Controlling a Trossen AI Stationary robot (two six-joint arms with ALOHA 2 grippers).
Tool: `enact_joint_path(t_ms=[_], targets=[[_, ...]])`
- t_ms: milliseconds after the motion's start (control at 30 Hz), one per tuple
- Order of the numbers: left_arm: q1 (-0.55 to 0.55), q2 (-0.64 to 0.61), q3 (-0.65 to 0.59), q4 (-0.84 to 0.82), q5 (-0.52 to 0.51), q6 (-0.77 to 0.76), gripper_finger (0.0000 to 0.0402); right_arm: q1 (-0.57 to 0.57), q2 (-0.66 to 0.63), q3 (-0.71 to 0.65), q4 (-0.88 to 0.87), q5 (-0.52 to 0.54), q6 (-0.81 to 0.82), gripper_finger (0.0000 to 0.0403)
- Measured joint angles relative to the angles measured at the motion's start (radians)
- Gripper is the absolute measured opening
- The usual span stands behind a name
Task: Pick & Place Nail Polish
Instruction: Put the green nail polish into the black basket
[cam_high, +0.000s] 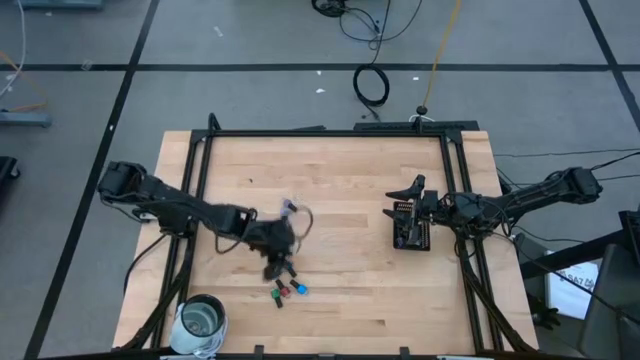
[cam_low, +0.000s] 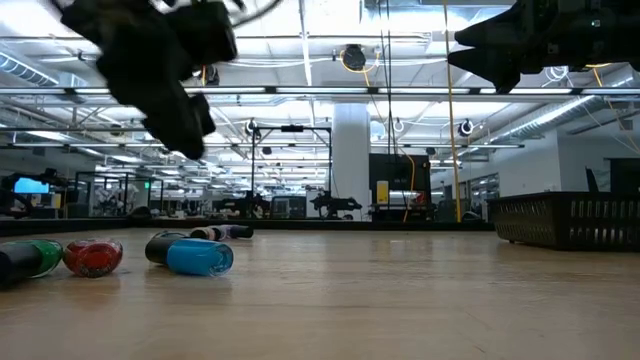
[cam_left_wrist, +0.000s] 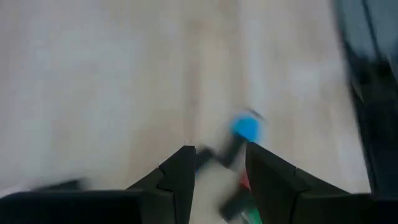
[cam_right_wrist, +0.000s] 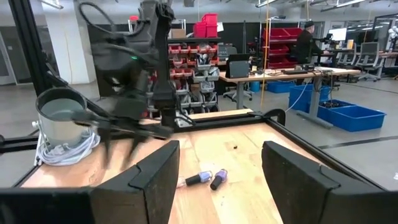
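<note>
Left gripper (cam_high: 277, 262) over the wood table (cam_high: 330, 180), toward seven o'clock from the table's middle, just above a small cluster of nail polish bottles (cam_high: 289, 291). Fingers (cam_left_wrist: 180, 180) parted with bottles on the tabletop below showing in the gap, grasping nothing. Blue bottle (cam_left_wrist: 246, 127) just beyond the fingertips in the left wrist view, dark-capped, lying flat.

From table height: green bottle (cam_low: 30, 258), red bottle (cam_low: 93, 257) and blue bottle (cam_low: 196, 256) lying on their sides in a row, a further small bottle (cam_low: 222, 233) behind them (colour hard to tell).

Right gripper (cam_high: 412, 196) at three o'clock, hovering over the black tray (cam_high: 411, 238), jaws spread apart and empty. Two purple bottles (cam_right_wrist: 207, 178) lying side by side on the wood between its fingers in the right wrist view.

Grey container (cam_high: 201, 321) at seven o'clock, at the table's near edge, well apart from the tray.
</note>
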Motion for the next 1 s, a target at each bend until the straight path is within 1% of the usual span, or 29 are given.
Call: enact_joint_path(t_ms=[67,133,200,233,367,467,533,600,733,867,1000], targets=[[-0.043,0.001,0.0,-0.014,0.001,0.136,0.014,0.0,0.0,0.0,-0.001,0.0,0.0,0.0215],[-0.086,0.0,0.0,-0.035,-0.032,0.259,0.014,0.0,0.0,0.0,-0.007,0.0,0.0,0.0215],[-0.127,0.001,0.0,-0.055,-0.055,0.334,0.014,0.0,0.0,0.0,-0.008,0.0,0.0,0.0215],[-0.146,0.001,0.0,-0.053,-0.069,0.346,0.014,0.0,0.0,0.0,-0.008,0.0,0.0,0.0215],[-0.197,0.016,0.0,-0.016,-0.128,0.326,0.014,0.0,0.0,0.0,-0.008,0.0,0.0,0.0215],[-0.233,0.044,0.0,0.005,-0.119,0.314,0.014,0.0,0.0,0.0,-0.008,0.0,0.0,0.0215],[-0.258,0.078,0.003,0.039,-0.098,0.315,0.014,0.0,0.0,0.0,-0.007,0.0,0.0,0.0215],[-0.281,0.118,0.0,0.048,-0.099,0.325,0.014,0.0,0.0,0.0,-0.007,0.0,0.0,0.0215],[-0.305,0.185,0.0,0.113,-0.128,0.388,0.014,0.0,0.0,0.0,-0.006,0.0,0.007,0.0215],[-0.306,0.242,0.002,0.13,-0.158,0.348,0.014,0.0,0.0,0.0,-0.002,0.0,0.01,0.0215],[-0.306,0.281,0.005,0.124,-0.156,0.316,0.014,0.0,0.0,0.0,-0.003,-0.001,0.034,0.0215]])
